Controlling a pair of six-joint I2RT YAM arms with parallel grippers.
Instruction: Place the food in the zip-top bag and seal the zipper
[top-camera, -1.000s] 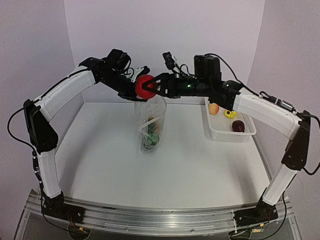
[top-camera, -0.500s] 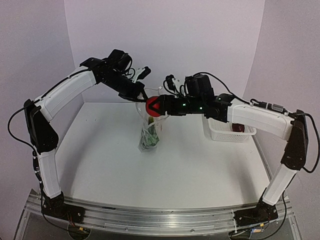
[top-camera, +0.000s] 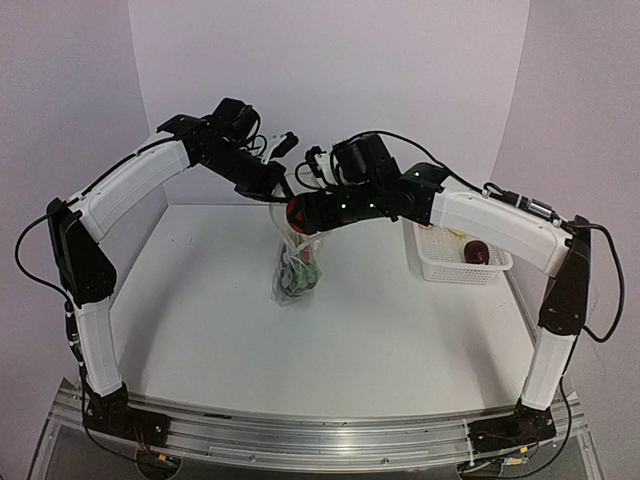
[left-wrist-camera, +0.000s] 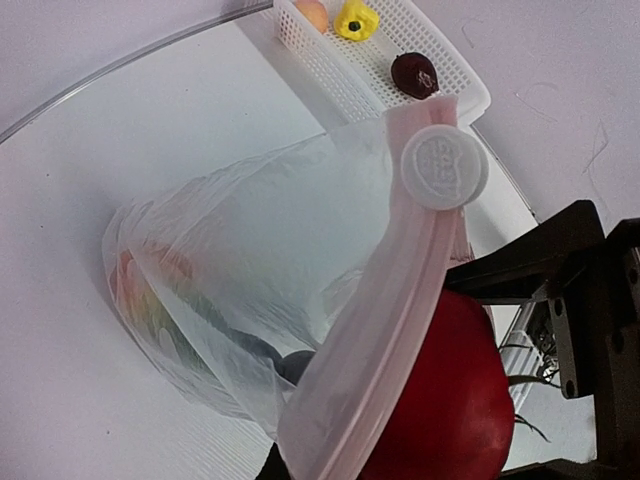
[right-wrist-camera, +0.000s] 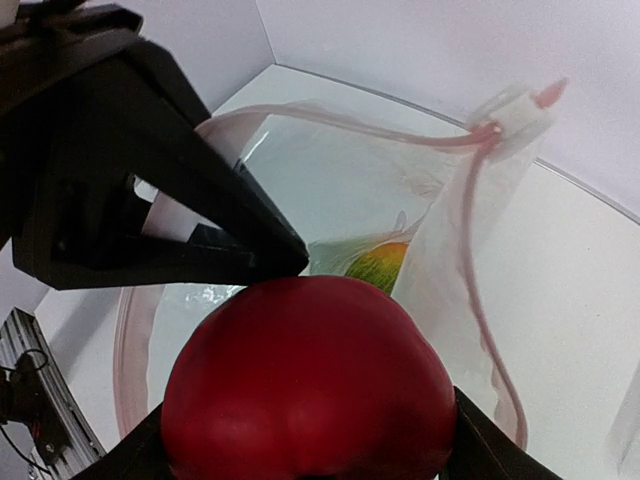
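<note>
The clear zip-top bag hangs over the table, with my left gripper shut on its mouth edge. The pinkish zipper runs up from my left gripper, whose fingers the strip hides, to a round white tab. My right gripper is opening around a red toy fruit at the bag's open mouth right next to the black left gripper. Green and orange food lies at the bottom of the bag.
A white perforated basket stands at the right of the table. It holds a peach piece, a yellow piece and a dark purple piece. Walls close in behind and on both sides.
My right arm has swung left and down, bringing the red fruit from above the bag to its mouth. The left arm has barely moved and still holds the bag.
</note>
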